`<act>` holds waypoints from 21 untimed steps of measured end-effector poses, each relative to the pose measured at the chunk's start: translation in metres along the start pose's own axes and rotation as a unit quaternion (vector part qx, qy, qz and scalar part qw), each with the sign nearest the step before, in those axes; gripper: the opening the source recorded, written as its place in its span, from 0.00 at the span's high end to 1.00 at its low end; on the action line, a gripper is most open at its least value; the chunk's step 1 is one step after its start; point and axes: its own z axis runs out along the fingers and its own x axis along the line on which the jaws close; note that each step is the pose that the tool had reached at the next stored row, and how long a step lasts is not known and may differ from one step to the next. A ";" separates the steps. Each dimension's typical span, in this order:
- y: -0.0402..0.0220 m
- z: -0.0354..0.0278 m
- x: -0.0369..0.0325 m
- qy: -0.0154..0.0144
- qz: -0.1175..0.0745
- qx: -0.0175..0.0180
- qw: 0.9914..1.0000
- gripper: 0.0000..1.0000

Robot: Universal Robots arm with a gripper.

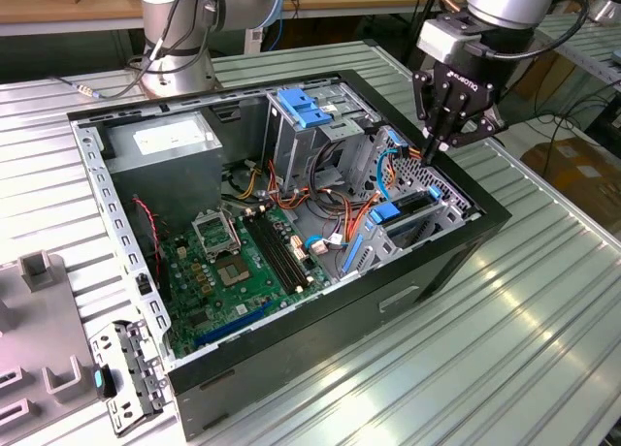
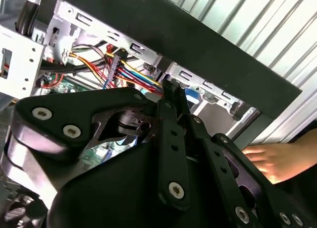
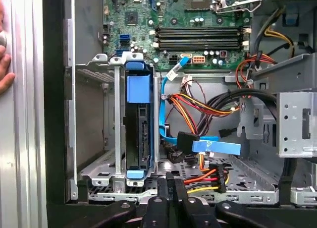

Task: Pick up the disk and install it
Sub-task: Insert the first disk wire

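The disk (image 3: 137, 134), dark with blue carrier rails, stands on edge in its metal bay (image 3: 99, 139). Right of centre in the exterior view, the gripper (image 1: 439, 145) hovers above the case, jaws nearly closed, most likely on something.

gripper (image 1: 441, 143) fingers nearly closed, pointing down

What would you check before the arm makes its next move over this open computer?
1. Disk in its bay: stands on edge between the rails, ok.
2. Disk fully locked in: cannot tell.
3. End effector empty: most likely shut on something, above the case, not ok.
4. Cables clear of the disk: they lie close beside it, cannot tell.
5. People clear: a hand is beside the case, not ok.
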 end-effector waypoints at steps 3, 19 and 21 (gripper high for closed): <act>0.0000 0.0002 0.0000 0.000 0.037 -0.002 0.999 0.83; 0.0200 0.0071 0.0125 -0.012 -0.002 0.001 1.000 0.83; 0.0218 0.0082 0.0159 -0.022 -0.003 0.001 1.000 0.83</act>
